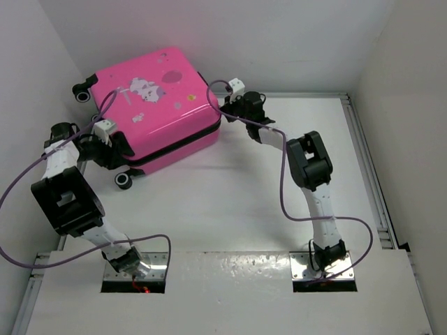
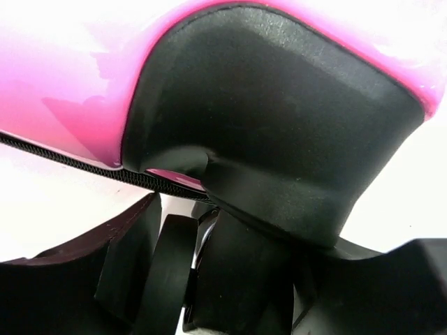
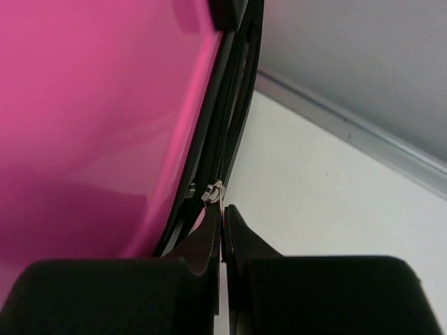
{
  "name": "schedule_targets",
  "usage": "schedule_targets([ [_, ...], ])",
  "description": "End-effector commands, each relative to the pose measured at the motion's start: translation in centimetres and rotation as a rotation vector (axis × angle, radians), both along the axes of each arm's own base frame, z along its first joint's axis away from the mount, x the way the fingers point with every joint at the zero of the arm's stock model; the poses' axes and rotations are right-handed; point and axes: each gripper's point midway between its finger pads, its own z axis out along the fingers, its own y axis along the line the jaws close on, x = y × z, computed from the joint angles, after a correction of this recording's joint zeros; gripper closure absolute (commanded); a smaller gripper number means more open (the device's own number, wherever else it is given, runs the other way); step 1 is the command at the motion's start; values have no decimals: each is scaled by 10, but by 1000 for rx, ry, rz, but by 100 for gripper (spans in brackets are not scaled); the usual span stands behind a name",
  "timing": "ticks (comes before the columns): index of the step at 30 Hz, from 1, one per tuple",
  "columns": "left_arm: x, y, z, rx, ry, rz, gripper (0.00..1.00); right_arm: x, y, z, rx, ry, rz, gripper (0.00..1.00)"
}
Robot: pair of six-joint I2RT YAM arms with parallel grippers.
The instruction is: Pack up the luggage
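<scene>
On a white table [image 1: 244, 202], the left gripper [image 1: 117, 152] sits open around a wheel corner [image 2: 279, 125] of the closed pink luggage [image 1: 150, 105] lying far left, while the right gripper [image 3: 222, 209], pinched shut at its zipper [image 3: 230, 125], suggests packing is done and zipping is left.

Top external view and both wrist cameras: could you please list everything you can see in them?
Suitcase: one, bright pink with white cartoon print and black zipper trim, lying closed at the table's far left.
Wheels: three seen, black, along the suitcase's left end.
Zipper pull: one, silvery, on the suitcase's right edge.
Table: one, white, under everything.
Cables: two, purple, one along each arm.
Left gripper: one, black, jaws apart around the black wheel housing at the suitcase's near-left corner.
Right gripper: one, black, shut, tips right at the zipper pull.
</scene>
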Motion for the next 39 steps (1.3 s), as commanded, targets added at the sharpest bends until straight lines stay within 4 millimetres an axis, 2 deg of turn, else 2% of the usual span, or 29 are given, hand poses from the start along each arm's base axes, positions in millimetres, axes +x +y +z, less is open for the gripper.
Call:
schedule_targets([
  [1, 45, 53, 37, 52, -149, 256, 44, 66, -43, 70, 71, -237, -172, 100],
  [2, 41, 47, 60, 18, -183, 291, 31, 75, -42, 60, 78, -229, -166, 100],
  [4, 39, 40, 86, -17, -232, 322, 21, 85, -46, 70, 111, -254, -168, 100],
  [5, 38, 36, 93, -17, -246, 347, 14, 90, -45, 83, 127, -285, -158, 100],
  [6, 34, 36, 113, -7, -295, 384, 12, 96, -47, 67, 129, -277, -162, 100],
  [7, 37, 41, 129, -2, -342, 424, 10, 99, -47, 64, 139, -276, -162, 100],
  [8, 34, 48, 132, -27, -332, 503, 8, 103, -46, 81, 160, -318, -161, 100],
  [9, 32, 50, 135, -37, -331, 535, 7, 108, -47, 59, 155, -302, -165, 100],
  [12, 27, 69, 152, -57, -348, 681, 1, 119, -43, 49, 171, -318, -180, 100],
  [13, 27, 72, 156, -64, -350, 707, 0, 124, -44, 57, 185, -338, -195, 100],
  [14, 26, 76, 157, -91, -349, 749, 0, 127, -41, 42, 182, -332, -194, 100],
  [16, 25, 87, 165, -95, -360, 817, 0, 130, -37, 46, 190, -356, -198, 100],
  [17, 24, 90, 165, -113, -352, 853, 0, 133, -35, 35, 191, -350, -200, 100],
  [19, 20, 109, 162, -88, -346, 954, 0, 130, -27, 36, 201, -368, -184, 100],
  [21, 20, 129, 152, -65, -318, 1061, 0, 126, -21, 23, 186, -379, -165, 100],
  [25, 35, 143, 143, -27, -320, 1104, 0, 119, -11, 18, 195, -388, -133, 100],
  [26, 42, 145, 127, -20, -286, 1110, 0, 116, -10, 22, 198, -404, -121, 100],
  [27, 47, 151, 125, -13, -292, 1120, 0, 113, -5, 23, 195, -408, -109, 100],
  [28, 59, 147, 125, -21, -295, 1109, 0, 109, -5, 20, 192, -399, -89, 100],
  [29, 66, 146, 117, -23, -276, 1101, 0, 105, -1, 30, 202, -413, -75, 100],
  [30, 78, 149, 99, -29, -249, 1109, 0, 103, 1, 31, 204, -412, -64, 100],
  [31, 87, 148, 94, -43, -242, 1107, 0, 97, 5, 30, 205, -413, -40, 100],
  [32, 101, 144, 96, -46, -257, 1085, 0, 92, 10, 41, 212, -434, -13, 100],
  [33, 113, 143, 74, -47, -212, 1075, 0, 87, 15, 41, 212, -433, 2, 100],
  [34, 134, 134, 87, -61, -243, 1029, 0, 80, 24, 44, 217, -443, 44, 100],
  [35, 158, 128, 84, -70, -246, 993, 0, 72, 30, 51, 224, -457, 66, 100],
  [36, 158, 128, 84, -70, -246, 993, 0, 68, 34, 59, 236, -474, 95, 100],
  [37, 181, 123, 79, -70, -250, 955, 0, 60, 43, 57, 236, -473, 130, 100],
  [39, 200, 117, 73, -56, -250, 900, 0, 38, 59, 67, 258, -496, 197, 100],
])
